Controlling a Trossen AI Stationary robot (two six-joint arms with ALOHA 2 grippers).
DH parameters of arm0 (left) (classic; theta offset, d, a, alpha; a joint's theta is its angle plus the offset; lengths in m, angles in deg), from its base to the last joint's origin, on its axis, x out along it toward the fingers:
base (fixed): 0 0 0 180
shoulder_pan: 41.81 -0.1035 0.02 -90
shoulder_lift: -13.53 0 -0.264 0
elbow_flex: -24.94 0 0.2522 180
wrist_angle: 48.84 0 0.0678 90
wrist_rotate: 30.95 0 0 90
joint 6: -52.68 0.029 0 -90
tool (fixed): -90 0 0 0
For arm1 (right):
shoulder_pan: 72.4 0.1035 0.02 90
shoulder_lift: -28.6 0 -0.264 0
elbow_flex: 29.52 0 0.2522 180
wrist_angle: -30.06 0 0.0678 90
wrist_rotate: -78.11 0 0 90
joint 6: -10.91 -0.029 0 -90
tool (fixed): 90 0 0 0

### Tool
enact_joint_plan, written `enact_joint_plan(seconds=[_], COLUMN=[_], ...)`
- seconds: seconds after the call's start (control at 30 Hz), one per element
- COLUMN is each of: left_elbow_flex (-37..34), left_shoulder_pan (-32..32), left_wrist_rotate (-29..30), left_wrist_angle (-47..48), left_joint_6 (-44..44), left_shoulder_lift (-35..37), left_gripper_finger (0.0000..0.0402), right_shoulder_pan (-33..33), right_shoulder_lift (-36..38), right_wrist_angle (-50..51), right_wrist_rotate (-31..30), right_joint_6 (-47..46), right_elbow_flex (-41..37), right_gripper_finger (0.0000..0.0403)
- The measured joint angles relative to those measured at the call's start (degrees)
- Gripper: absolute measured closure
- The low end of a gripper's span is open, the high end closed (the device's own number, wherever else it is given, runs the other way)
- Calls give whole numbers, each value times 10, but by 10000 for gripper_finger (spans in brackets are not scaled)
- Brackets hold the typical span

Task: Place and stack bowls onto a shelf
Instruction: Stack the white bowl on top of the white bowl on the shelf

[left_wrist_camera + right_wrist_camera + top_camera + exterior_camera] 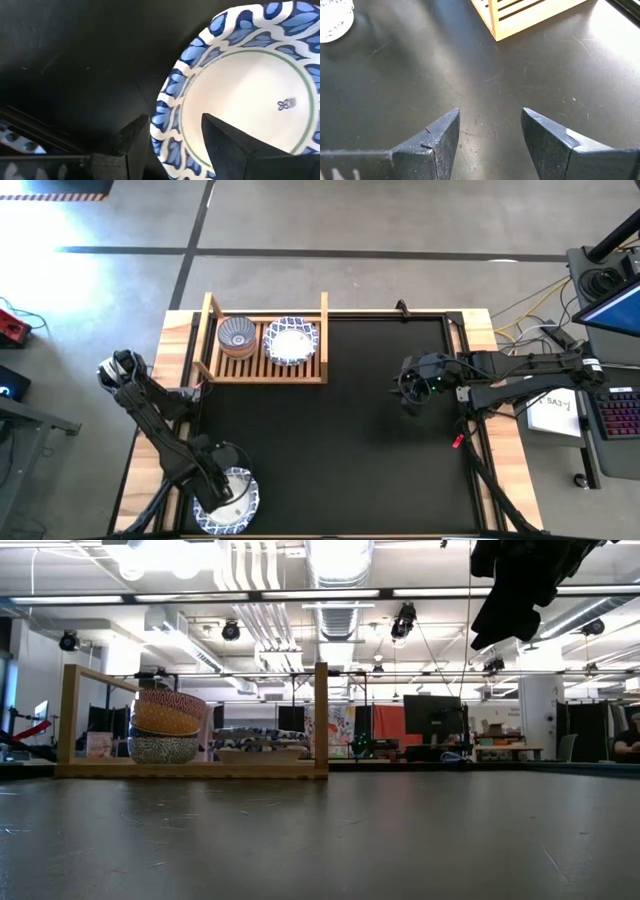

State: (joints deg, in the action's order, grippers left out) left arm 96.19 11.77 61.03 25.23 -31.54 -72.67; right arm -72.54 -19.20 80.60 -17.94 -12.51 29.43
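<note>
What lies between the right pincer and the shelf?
Only bare black table, in the high view, separates the right pincer from the shelf.

From overhead we look straight down on the table (330, 420). At tabletop level we face the shelf (195, 768), upper left overhead. Wrist views sit close; the right shares the shelf.

Both arms are matte black, with wedge-shaped gripper fingers (440, 140).
</note>
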Motion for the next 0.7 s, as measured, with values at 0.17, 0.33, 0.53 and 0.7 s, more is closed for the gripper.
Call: enact_joint_plan(seconds=[0.17, 0.33, 0.53, 0.7], left_elbow_flex=[-13, -28, -47, -49], left_shoulder_pan=[-5, -22, -44, -47], left_wrist_rotate=[0, 0, -2, -15], left_wrist_angle=[16, -2, -47, -85], left_joint_6=[14, 29, 57, 68], left_shoulder_lift=[0, 0, 0, 0], left_gripper_finger=[239, 239, 239, 239], right_shoulder_pan=[0, 0, 0, 0], right_shoulder_lift=[0, 0, 0, 0], right_wrist_angle=[0, 0, 2, 3], right_wrist_rotate=[0, 0, 0, 0], right_joint_6=[4, 8, 16, 34], right_elbow_flex=[0, 0, 0, 0], right_gripper_finger=[202, 202, 202, 202])
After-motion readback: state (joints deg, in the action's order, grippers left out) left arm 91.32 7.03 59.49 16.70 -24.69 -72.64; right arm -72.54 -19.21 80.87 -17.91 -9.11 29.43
